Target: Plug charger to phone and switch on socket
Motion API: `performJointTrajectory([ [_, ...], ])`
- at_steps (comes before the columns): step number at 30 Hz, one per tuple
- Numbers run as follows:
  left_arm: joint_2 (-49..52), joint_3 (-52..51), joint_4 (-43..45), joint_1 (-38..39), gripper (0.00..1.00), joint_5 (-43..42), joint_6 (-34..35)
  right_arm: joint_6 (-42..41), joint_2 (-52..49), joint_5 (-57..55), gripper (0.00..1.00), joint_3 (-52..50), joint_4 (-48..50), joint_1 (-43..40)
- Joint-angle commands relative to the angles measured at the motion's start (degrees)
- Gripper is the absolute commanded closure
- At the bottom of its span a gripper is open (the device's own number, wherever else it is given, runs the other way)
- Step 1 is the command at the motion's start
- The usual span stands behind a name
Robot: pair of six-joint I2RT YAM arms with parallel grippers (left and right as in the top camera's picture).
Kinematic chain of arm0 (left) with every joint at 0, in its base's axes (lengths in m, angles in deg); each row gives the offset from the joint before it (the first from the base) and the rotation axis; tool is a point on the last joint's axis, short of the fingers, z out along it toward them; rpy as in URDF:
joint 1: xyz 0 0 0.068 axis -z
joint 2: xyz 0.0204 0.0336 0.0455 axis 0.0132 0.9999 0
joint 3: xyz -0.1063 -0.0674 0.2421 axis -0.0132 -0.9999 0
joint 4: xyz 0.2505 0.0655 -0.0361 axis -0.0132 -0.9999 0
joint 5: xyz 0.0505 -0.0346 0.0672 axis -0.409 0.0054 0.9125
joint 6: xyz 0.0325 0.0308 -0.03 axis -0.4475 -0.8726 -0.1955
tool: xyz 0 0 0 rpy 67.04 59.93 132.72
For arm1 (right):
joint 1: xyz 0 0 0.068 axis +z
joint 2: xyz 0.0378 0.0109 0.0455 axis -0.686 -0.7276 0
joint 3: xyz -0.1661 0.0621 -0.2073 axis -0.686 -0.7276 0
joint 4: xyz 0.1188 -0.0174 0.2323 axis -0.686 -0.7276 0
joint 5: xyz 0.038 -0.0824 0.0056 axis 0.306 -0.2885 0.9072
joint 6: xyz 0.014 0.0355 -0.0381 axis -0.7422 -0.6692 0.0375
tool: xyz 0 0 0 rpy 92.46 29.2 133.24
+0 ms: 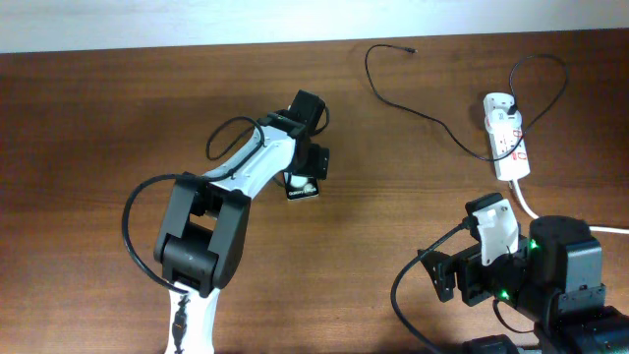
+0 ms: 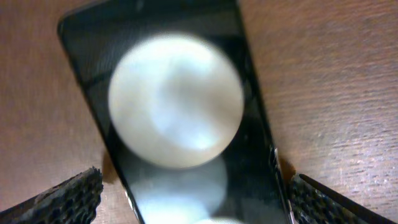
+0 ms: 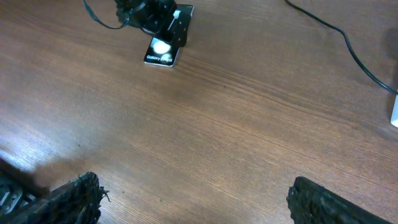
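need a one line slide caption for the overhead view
Left gripper poised over the phone mid-frame; the charger lies unplugged, well clear of it, trailing to the socket at right.

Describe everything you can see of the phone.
The phone is a slim black slab with a glossy face showing round white discs, with small white text at one end. It lies flat, face up, on the wooden table. The left gripper hangs over it, its open fingers straddling the long sides; whether they touch cannot be told. The charger lies apart, not plugged in.
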Motion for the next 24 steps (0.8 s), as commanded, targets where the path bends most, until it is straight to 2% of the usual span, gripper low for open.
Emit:
performJointTrajectory([
  [1,0.66,-0.52,-3.58,-0.02,0.01,-0.24,17.7,-0.24,0.22,-0.5,0.01,-0.31,0.13,0.26],
  [2,0.66,-0.52,-5.66,-0.02,0.01,-2.32,24.02,-0.24,0.22,-0.5,0.01,-0.31,0.13,0.26],
  [3,0.66,-0.52,-6.08,-0.02,0.01,-5.03,27.06,-0.24,0.22,-0.5,0.01,-0.31,0.13,0.26],
  [5,0.66,-0.52,-6.01,-0.02,0.01,-7.96,29.66,-0.24,0.22,-0.5,0.01,-0.31,0.13,0.26],
  [8,0.66,-0.55,-6.88,-0.02,0.01,-7.39,29.64,-0.24,0.22,-0.5,0.01,-0.31,0.13,0.26],
  [10,0.66,-0.55,-6.8,-0.02,0.01,-4.31,27.02,-0.24,0.22,-0.5,0.01,-0.31,0.13,0.26],
  [13,0.66,-0.55,-3.98,-0.02,0.01,-4.02,19.76,-0.24,0.22,-0.5,0.01,-0.31,0.13,0.26],
  [17,0.68,-0.55,-2.73,-0.11,0.02,-2.29,19.76,-0.24,0.22,-0.5,0.01,-0.31,0.13,0.26],
  [20,0.68,-0.55,-2.73,-1.07,0.08,-1.31,19.74,-0.24,0.22,-0.5,0.01,-0.31,0.13,0.26],
  [24,0.68,-0.55,-2.49,-2.12,0.08,-1.95,18.38,-0.24,0.22,-0.5,0.01,-0.31,0.13,0.26],
])
